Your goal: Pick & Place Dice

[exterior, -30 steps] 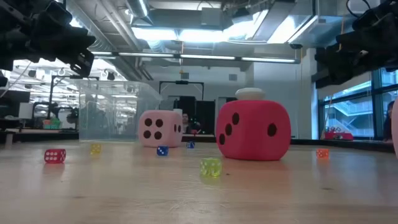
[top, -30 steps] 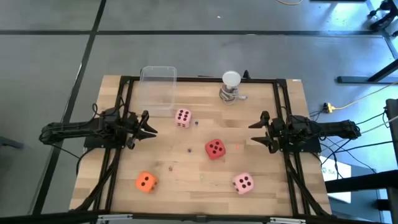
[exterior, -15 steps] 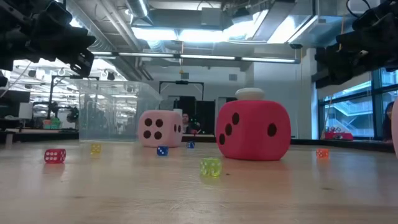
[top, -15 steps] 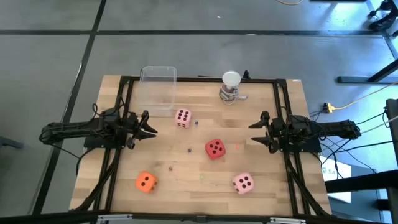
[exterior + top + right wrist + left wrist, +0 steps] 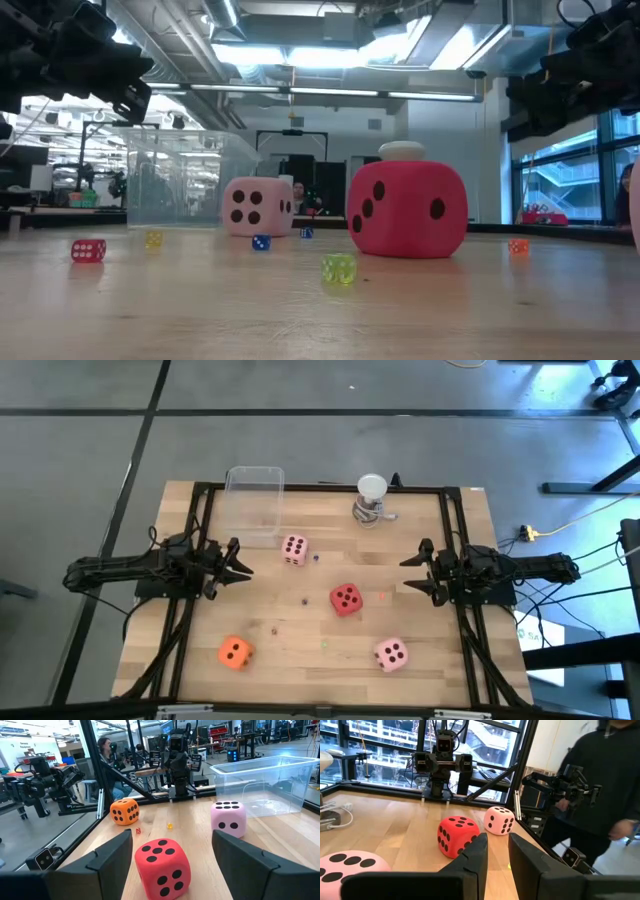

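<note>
Left gripper (image 5: 240, 563) hovers, fingers nearly together, gripping nothing; right gripper (image 5: 412, 574) hovers, fingers spread wide. The red die (image 5: 346, 599) sits between them, ahead of both sets of fingertips.

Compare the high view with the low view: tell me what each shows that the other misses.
Only the high view shows the orange die and both whole arms, with the left claw and right claw held apart over the table. Only the low view shows tiny dice clearly, such as a small red one. Both show the red die and clear bin.
</note>
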